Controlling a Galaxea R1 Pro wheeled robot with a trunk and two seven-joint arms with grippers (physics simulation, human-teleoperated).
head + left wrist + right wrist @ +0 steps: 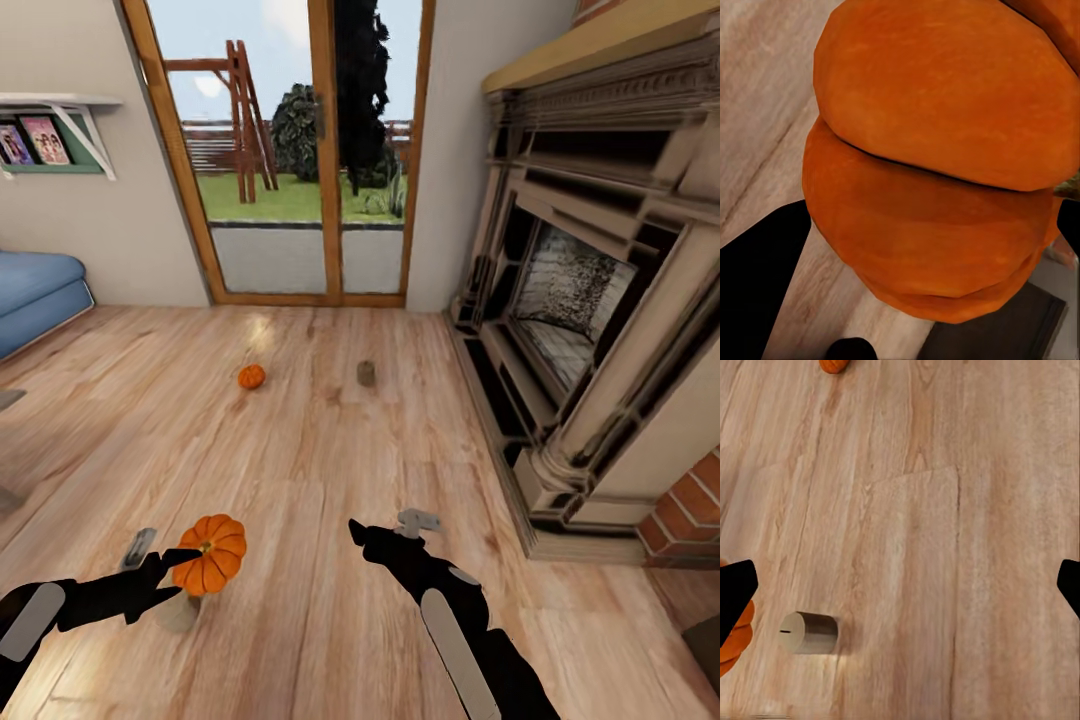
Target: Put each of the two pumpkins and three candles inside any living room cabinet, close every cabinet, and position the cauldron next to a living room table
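**Op:** Left gripper [172,572] is clamped on a pumpkin [211,552], which I'm holding off the floor [330,480]; up close on the left wrist camera the pumpkin [945,165] crowds the lens.

**Obs:** And the right?

**Op:** Right gripper [357,530] is spread wide and carrying nothing, hanging over bare floor. Its camera catches a candle [808,632] standing upright near the held pumpkin.

**Obs:** What else is out?

**Op:** Second pumpkin [251,376] and another candle [366,373] sit further off, toward the glass door [300,150].

**Obs:** Step?

**Op:** Collecting, I'd say. Next I'd lower the right gripper onto the near candle, then go looking for the cabinet.
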